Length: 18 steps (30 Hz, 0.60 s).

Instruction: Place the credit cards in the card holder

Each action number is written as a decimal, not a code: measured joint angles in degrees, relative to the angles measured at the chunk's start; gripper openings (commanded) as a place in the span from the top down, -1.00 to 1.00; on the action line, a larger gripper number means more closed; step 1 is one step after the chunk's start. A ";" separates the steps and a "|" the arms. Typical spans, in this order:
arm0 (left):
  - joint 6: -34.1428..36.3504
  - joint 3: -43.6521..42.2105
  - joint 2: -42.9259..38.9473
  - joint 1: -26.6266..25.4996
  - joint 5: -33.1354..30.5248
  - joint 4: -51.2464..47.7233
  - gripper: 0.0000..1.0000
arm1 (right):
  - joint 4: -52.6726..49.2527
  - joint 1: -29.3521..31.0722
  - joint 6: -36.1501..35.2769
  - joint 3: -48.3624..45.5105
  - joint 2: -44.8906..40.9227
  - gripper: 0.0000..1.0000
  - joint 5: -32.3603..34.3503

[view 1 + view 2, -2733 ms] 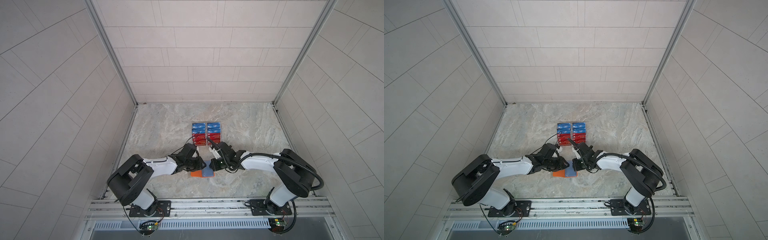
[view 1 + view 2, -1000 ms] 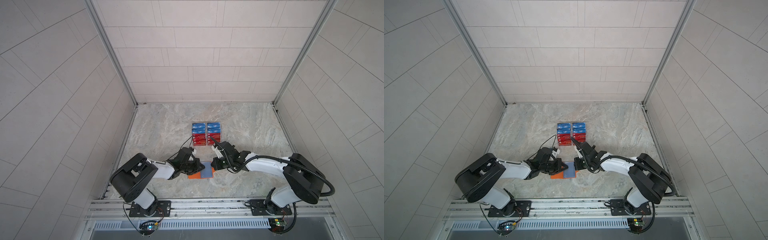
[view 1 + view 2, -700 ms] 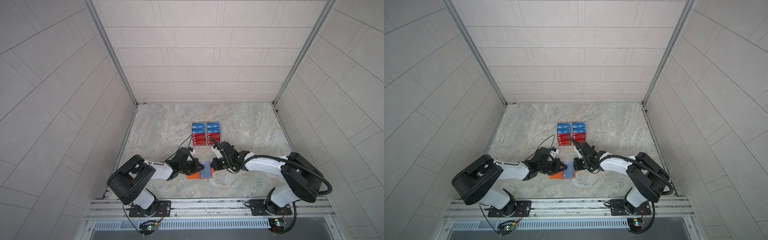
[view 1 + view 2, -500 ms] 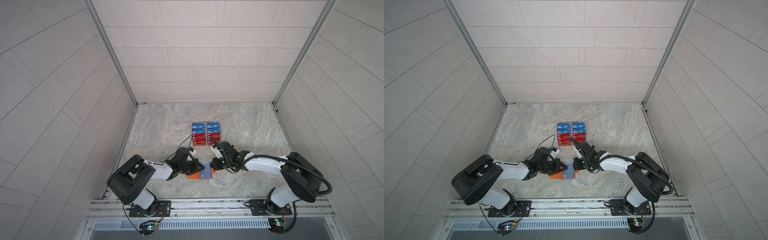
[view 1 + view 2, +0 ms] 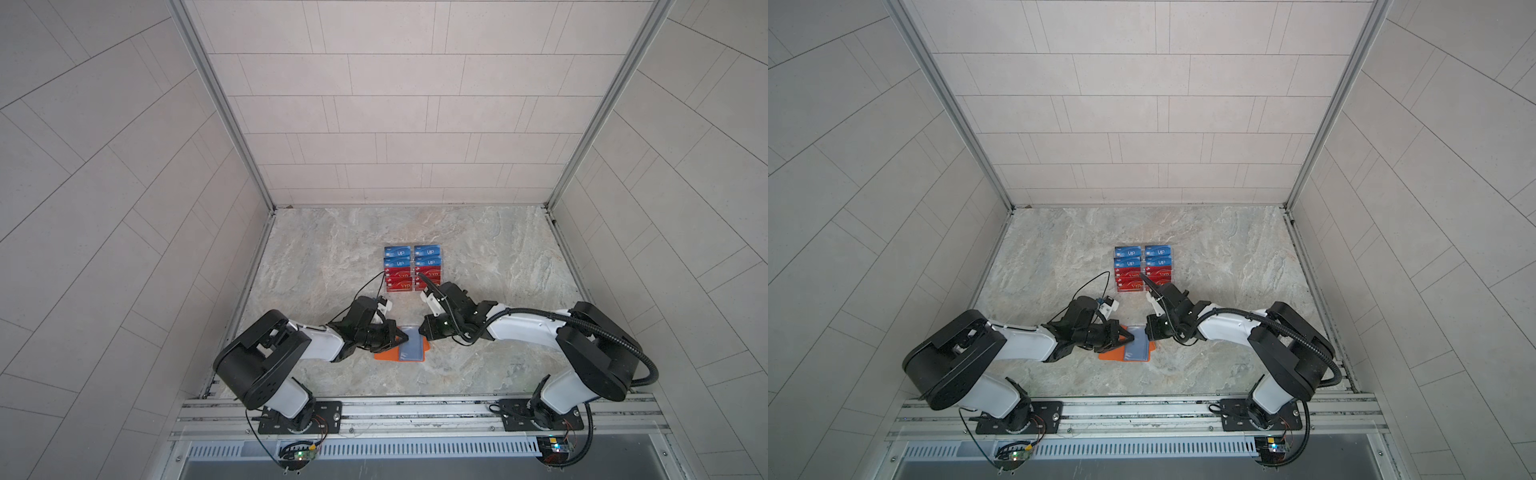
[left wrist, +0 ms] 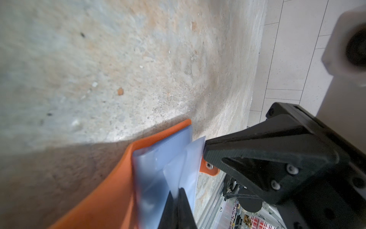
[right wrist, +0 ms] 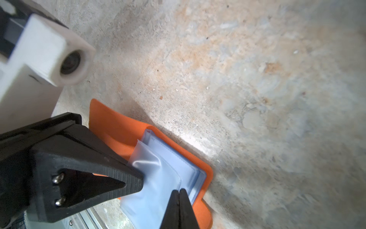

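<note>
Top views | 8 credit cards | 1 card holder, pinched: left tool, right tool

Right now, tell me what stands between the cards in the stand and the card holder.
Nothing lies on the table between the credit cards and the card holder. The left pincer and right pincer flank that path, shut on its clear sleeves.

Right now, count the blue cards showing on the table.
4 blue cards, in a block of two columns: rear left, rear right, and one in front of each. More may hide behind them.
</note>
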 measured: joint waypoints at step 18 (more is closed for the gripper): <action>-0.33 -1.99 -0.66 0.94 2.21 4.59 1.00 | 6.62 -0.09 1.36 -3.19 1.49 0.87 -5.79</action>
